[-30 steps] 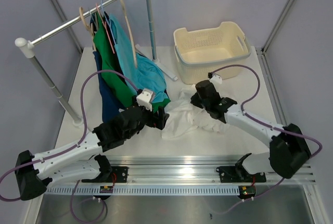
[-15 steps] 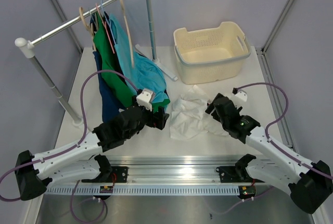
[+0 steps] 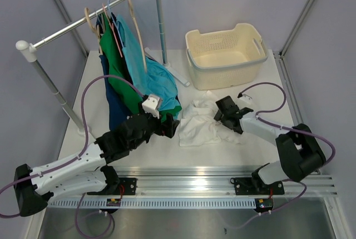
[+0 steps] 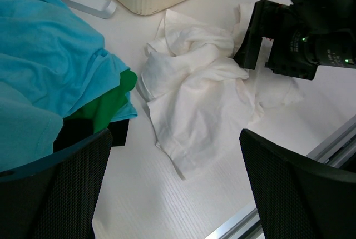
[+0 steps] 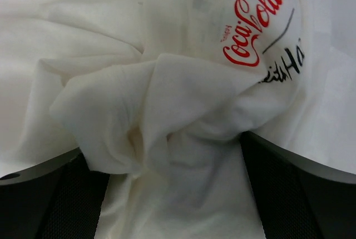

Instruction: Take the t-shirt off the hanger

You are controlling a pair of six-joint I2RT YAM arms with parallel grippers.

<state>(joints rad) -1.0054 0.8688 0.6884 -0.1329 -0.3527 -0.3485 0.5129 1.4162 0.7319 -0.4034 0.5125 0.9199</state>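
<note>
The t-shirt lies crumpled on the table, in front of the cream basket and apart from it; it is off the hanger. The hanger hangs by its hook from the rail, beside the teal shirt; the green shirt hangs just to the left of the teal one.

Right gripper: positioned at the right edge of the t-shirt, low over the table; in the right wrist view its fingers stand apart, and a bunched fold of white fabric fills the gap between them; the fabric is not clamped. The red printed lettering faces up, just beyond the fold.

Left gripper: positioned just left of the t-shirt, near the lower hems of the teal and green shirts; its fingers are spread wide with nothing between them; the left wrist view shows bare table and the near edge of the t-shirt below the gap, with the right gripper resting on the far side of the heap.
</note>
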